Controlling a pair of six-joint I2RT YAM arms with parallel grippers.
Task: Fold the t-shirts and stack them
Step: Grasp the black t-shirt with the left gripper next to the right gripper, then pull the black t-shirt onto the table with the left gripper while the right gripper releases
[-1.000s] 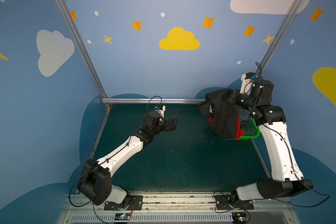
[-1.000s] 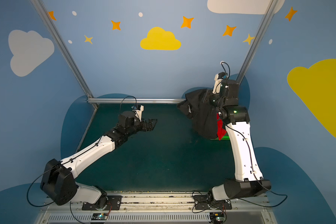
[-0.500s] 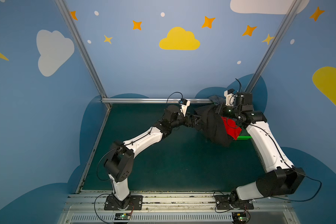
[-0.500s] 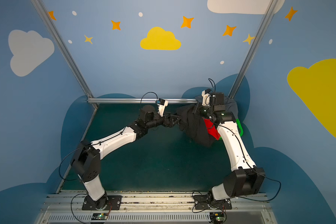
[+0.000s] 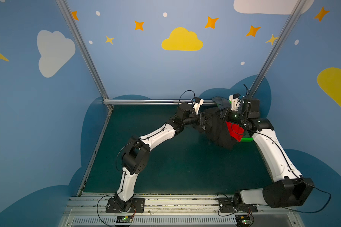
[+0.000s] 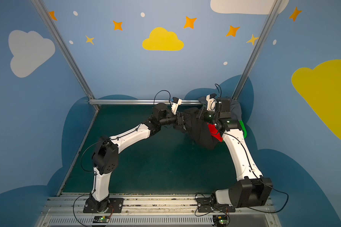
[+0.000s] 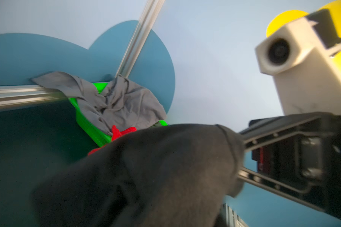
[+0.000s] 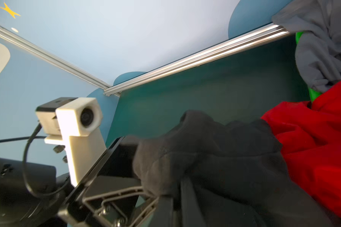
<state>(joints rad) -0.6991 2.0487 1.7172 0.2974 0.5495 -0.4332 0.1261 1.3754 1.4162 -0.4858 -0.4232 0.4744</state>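
1. Right now the black t-shirt (image 5: 219, 133) hangs bunched from the right claw (image 5: 221, 116), which is clenched on its upper edge. The cloth's long axis falls away below that claw, toward the near side of the table.
2. Just beside that pinch, on the side toward the table's middle, the left claw (image 5: 203, 119) touches the same upper edge. In the right wrist view its fingertips are buried in black folds, so I cannot tell whether it is clamped or only touching.
3. The 2 claws sit almost nose to nose, so the shirt has no width between them. By my judgement the coming move turns on drawing the 2 hold points apart along that edge, with the left claw heading away from the right.
4. On the side of the right claw away from the left one, the red t-shirt (image 5: 234, 131) lies against the black one. Beyond it, the grey t-shirt (image 7: 114, 102) drapes over the green basket (image 7: 87, 123).
5. Below and beside the left claw lies the dark table mat (image 5: 165, 167), which looks like room for spreading.
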